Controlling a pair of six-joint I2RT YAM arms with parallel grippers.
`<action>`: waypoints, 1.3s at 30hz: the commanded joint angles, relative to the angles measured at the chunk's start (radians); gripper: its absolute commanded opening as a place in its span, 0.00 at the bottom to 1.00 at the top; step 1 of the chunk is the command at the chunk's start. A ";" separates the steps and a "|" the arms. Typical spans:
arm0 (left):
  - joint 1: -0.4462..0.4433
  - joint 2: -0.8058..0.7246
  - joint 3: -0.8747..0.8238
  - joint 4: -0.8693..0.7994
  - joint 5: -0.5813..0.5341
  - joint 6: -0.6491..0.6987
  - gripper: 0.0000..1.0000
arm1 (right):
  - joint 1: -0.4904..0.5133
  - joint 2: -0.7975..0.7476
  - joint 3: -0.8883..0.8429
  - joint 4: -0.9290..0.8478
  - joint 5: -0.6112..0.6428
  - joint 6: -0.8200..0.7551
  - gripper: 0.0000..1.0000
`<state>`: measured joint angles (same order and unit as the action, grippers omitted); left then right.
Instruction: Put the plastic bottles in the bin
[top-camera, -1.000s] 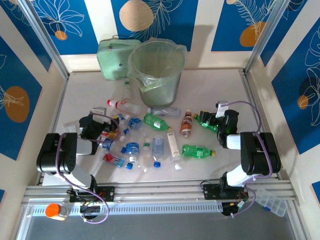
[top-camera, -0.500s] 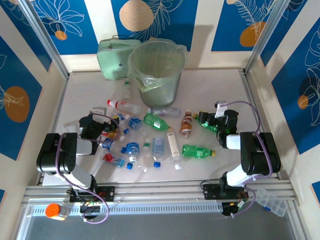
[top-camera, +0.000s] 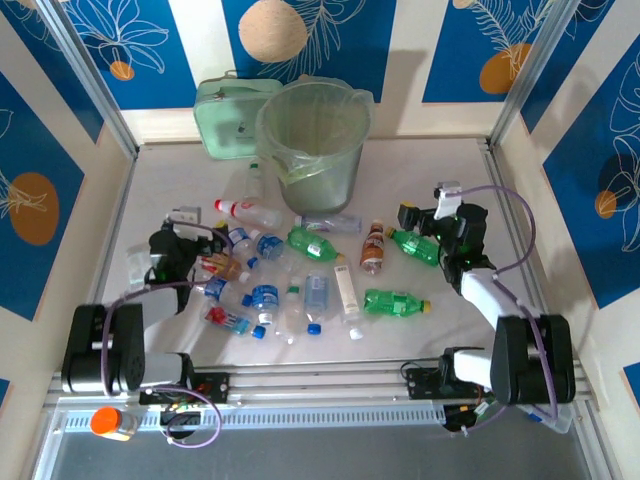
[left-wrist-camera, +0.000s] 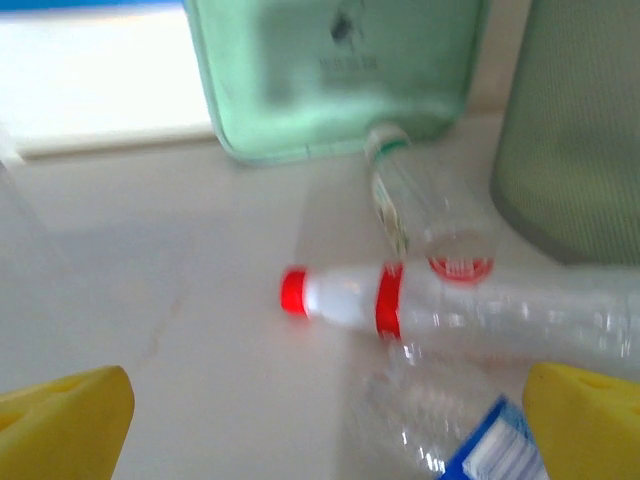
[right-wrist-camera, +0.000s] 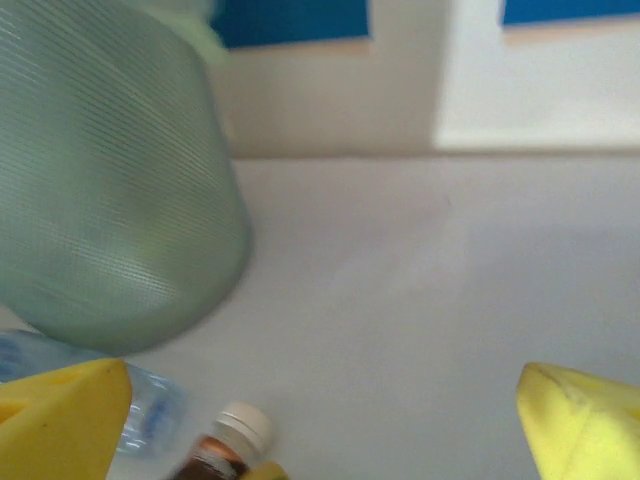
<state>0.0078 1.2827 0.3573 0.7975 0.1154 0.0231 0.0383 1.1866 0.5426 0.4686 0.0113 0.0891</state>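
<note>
- Looking down from the top camera: one bin upright at 12 o'clock on the table, with one pale green case at its 10 o'clock.
- Counting plastic bottles strewn from 4 to 8 o'clock of the bin: three green, one brown bottle, clear ones too overlapped for a sure count.
- Two grippers: left gripper at the heap's 9 o'clock, right gripper at its 3 o'clock, jaws of both spread wide and empty.
- Pale tabletop; walls of blue leaf-print panels with orange discs.
- From the left wrist, blurred: two yellow fingertips far apart; one red-capped bottle lying crosswise; one clear bottle's neck towards the case; a blue label cut off at 5 o'clock.
- From the right wrist, blurred: bin wall at 10 o'clock; brown bottle's white cap cropped at 7 o'clock.
</note>
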 joint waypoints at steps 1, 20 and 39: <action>-0.039 -0.142 0.053 -0.062 -0.081 -0.006 0.99 | 0.130 -0.125 0.056 -0.151 0.045 -0.078 0.99; -0.497 -0.471 0.638 -1.381 -0.115 -0.649 0.99 | 0.782 -0.416 0.631 -1.290 0.510 0.365 0.99; -0.425 -0.386 0.680 -1.415 -0.096 -0.508 0.99 | 0.865 0.049 0.578 -1.568 0.314 0.441 0.80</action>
<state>-0.4210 0.8997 0.9970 -0.5682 0.0891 -0.5823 0.8791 1.1233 1.0916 -1.0267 0.3008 0.5640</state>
